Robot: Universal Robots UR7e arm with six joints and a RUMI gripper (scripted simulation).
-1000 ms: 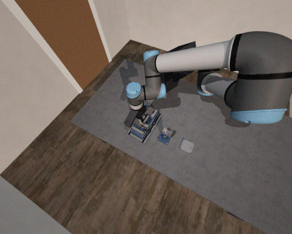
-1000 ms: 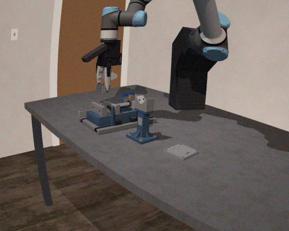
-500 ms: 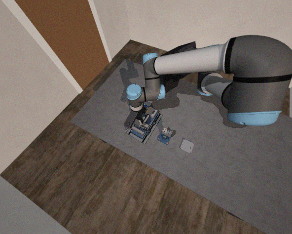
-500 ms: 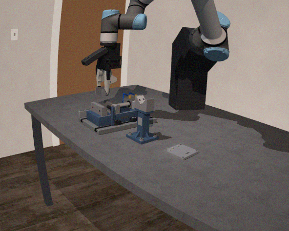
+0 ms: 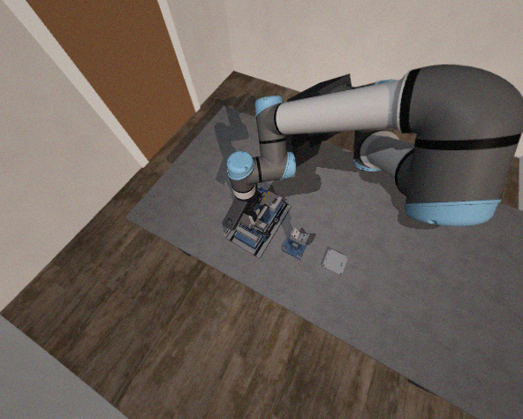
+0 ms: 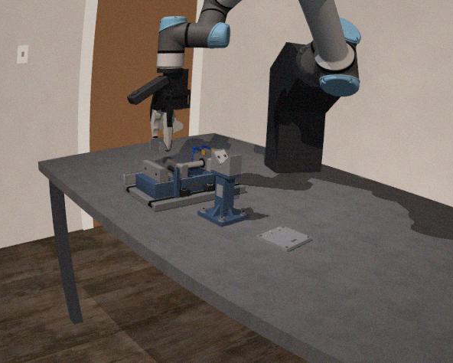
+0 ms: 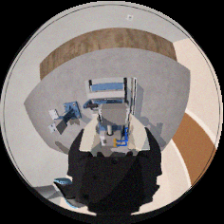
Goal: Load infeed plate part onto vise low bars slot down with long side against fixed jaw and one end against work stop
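Observation:
My gripper [image 6: 161,143] [image 7: 114,113] is shut on the grey part [image 6: 154,144] [image 7: 114,113], a block held between the fingertips above the vise [image 5: 247,238] [image 6: 150,185] [image 7: 105,87]. In the exterior view the part hangs higher than the jaws. The fixed jaw [image 6: 153,170] is the grey block at the vise's left end in that view. The moving jaw [image 6: 181,171] is on the cylinder rod [image 6: 194,164]. The jaws stand apart. The part hides much of the space between them in the wrist view. The slot's facing and the work stop cannot be made out clearly.
The grey V-block [image 5: 299,234] [image 6: 234,165] stands on its blue pedestal [image 6: 223,195] [image 7: 71,110] beside the vise, holding no part. The infeed plate [image 5: 334,260] [image 6: 285,237] lies farther right and is bare. Blue and yellow fittings [image 7: 124,138] sit at the vise's cylinder end.

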